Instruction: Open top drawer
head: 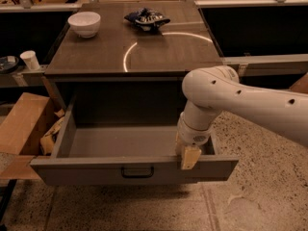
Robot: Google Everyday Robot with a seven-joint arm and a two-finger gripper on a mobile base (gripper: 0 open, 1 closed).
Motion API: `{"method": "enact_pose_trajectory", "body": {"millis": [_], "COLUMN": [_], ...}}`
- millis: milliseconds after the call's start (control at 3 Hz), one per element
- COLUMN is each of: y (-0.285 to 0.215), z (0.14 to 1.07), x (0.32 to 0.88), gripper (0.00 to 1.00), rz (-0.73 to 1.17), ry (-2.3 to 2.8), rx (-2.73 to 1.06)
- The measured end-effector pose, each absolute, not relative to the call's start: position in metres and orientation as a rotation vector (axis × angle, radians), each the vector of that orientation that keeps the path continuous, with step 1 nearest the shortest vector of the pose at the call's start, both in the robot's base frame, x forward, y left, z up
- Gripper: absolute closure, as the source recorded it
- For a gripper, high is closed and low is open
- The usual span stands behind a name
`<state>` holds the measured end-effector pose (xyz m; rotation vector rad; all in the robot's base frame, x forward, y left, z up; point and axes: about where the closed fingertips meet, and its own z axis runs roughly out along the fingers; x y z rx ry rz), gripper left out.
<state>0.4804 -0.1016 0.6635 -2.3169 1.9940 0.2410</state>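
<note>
Standing well open toward the near side: top drawer, grey inside showing, black handle at centre of the front. At the front's upper edge, just right of the handle: gripper, on a white arm reaching in from the right. Cannot tell whether clamped or loose. On the cabinet top, far left: white bowl; right of it, dark packet. Left of the drawer: cardboard box.

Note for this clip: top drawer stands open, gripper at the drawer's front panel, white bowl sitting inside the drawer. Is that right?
Not quite: the camera view shows the white bowl on the cabinet top, at its back left corner, not in the top drawer. The rest holds: that drawer stands open, the gripper at its front panel.
</note>
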Motion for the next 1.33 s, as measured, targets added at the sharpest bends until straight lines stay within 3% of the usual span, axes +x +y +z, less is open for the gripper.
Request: {"method": "enact_pose_trajectory", "body": {"millis": [667,1333], "y": [-0.102,-0.114], "z": [0.664,0.715], "x": [0.48,0.479], "gripper": [0.04,0.0], "rz": [0.241,0.193], "ry": [1.994,1.898], "rx": [-2.317,-2.299]}}
